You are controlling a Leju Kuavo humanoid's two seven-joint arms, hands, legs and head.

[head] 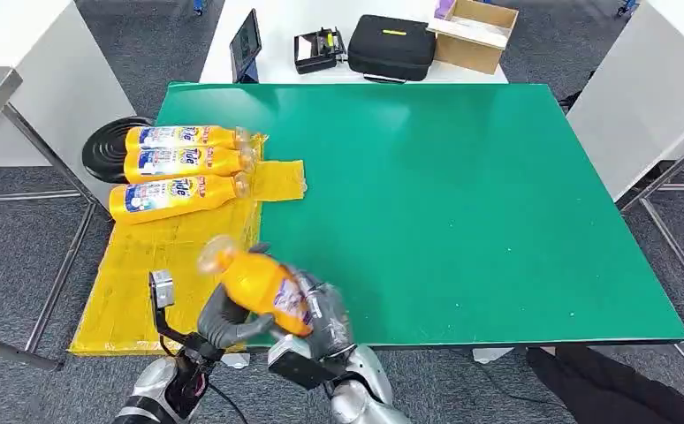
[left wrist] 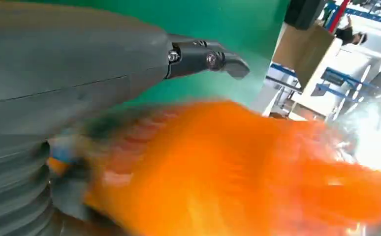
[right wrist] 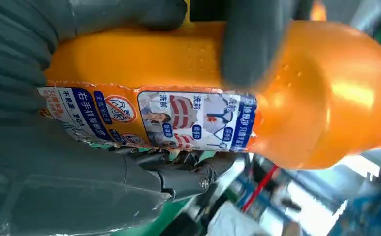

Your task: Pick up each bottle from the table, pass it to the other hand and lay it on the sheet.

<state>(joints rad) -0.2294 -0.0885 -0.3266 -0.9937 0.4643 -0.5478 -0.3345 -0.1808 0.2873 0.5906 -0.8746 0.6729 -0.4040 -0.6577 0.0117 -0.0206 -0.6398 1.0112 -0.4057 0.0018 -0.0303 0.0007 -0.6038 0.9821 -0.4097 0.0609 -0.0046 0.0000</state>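
An orange bottle with a blue and white label hangs over the near edge of the green table, cap pointing up and to the left. My right hand grips its lower body; in the right wrist view the bottle is sharp inside that hand. My left hand sits close under the bottle's other side with a dark finger stretched out straight, and the bottle is blurred there. Three similar bottles lie side by side on the yellow sheet.
The yellow sheet covers the table's left end, with bare sheet in front of the three bottles. Beyond the green table stands a white one with a black case, a cardboard box and a tablet. A black round stool stands left of the table.
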